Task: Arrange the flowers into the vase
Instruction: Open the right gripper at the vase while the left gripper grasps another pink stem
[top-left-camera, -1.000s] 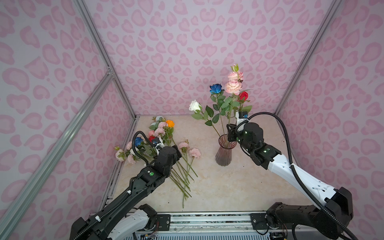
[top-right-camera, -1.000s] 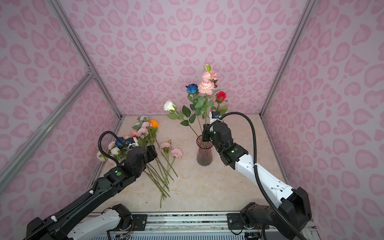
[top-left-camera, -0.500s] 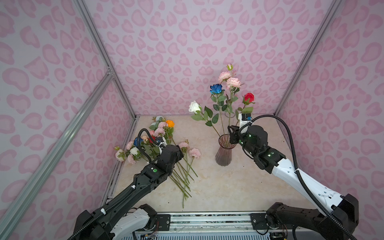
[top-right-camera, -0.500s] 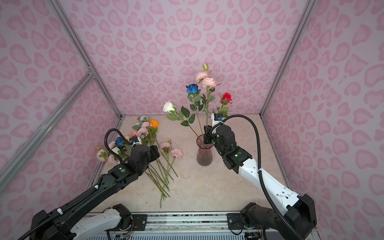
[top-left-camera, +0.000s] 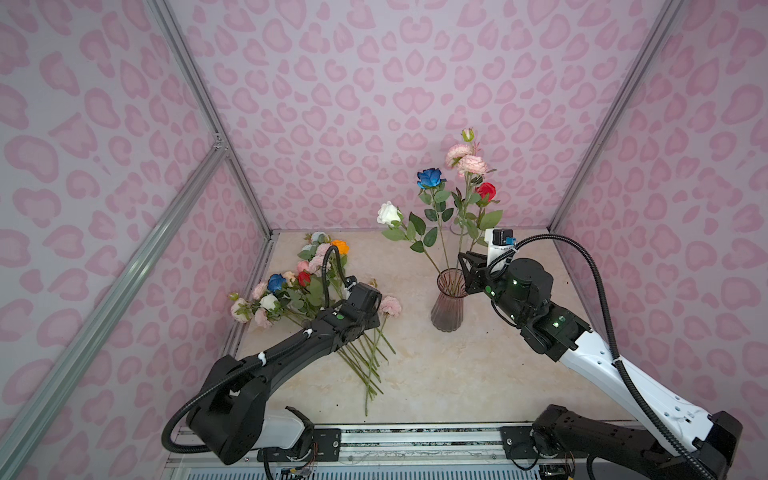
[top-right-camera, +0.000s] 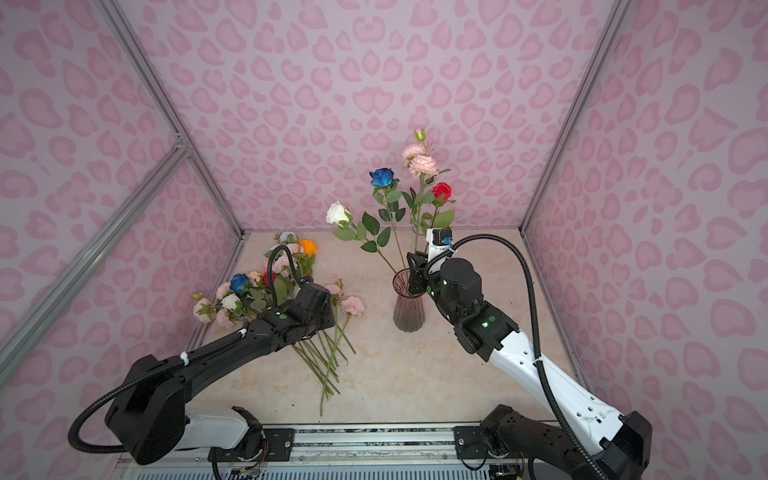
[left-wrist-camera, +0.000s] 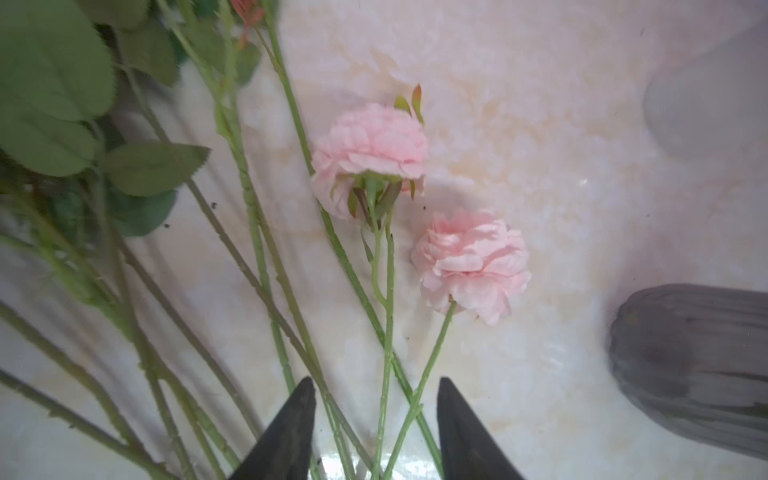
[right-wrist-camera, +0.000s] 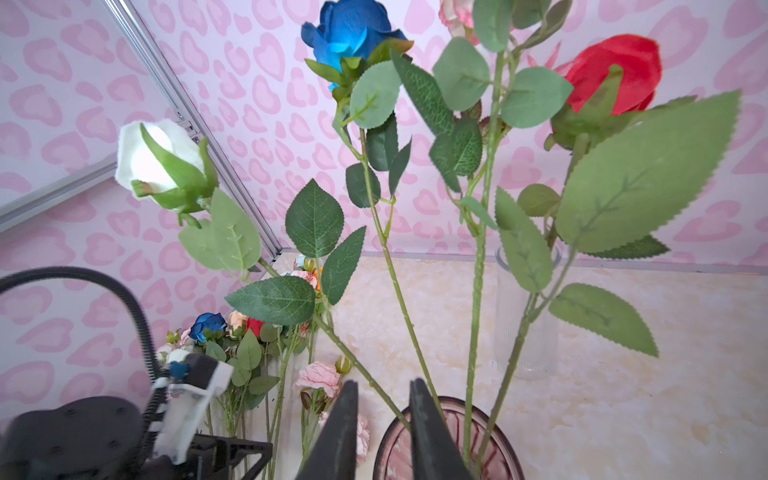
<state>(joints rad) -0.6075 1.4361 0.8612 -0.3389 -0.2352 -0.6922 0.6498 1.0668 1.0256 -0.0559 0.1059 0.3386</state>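
The pale marbled tabletop (top-left-camera: 457, 374) carries two groups of flowers, and in my judgement the task is under way but far from finished. The larger group is the pile of loose flowers (top-left-camera: 299, 286) on the left part, with heads toward the back wall and stems toward the front; these are not yet arranged. The dark pink ribbed vase (top-left-camera: 446, 307) stands upright near the middle and holds four stems: a white rose (top-left-camera: 388, 213) that leans to the left, a dark blue rose (top-left-camera: 430, 178), a red rose (top-left-camera: 485, 191) and a tall pink peony spray (top-left-camera: 465, 160). Behind it stands a clear glass vase (right-wrist-camera: 528, 332), which looks empty, though leaves cover a part of it. The step in hand seems to be the picking of the next flower. The left claw (left-wrist-camera: 376, 386) is low over the pile with its jaws partly apart. The thin stems of a pink peony (left-wrist-camera: 471, 262) pass between them, together with one or two other stems, and nothing is clamped yet. The next move, I think, calls for closing on the peony stems only, then lifting without dragging the neighbours. The right claw (right-wrist-camera: 383, 382) is at the rim of the ribbed vase with a narrow gap. The white rose's stem crosses that gap, and the claw does not appear to pinch it.
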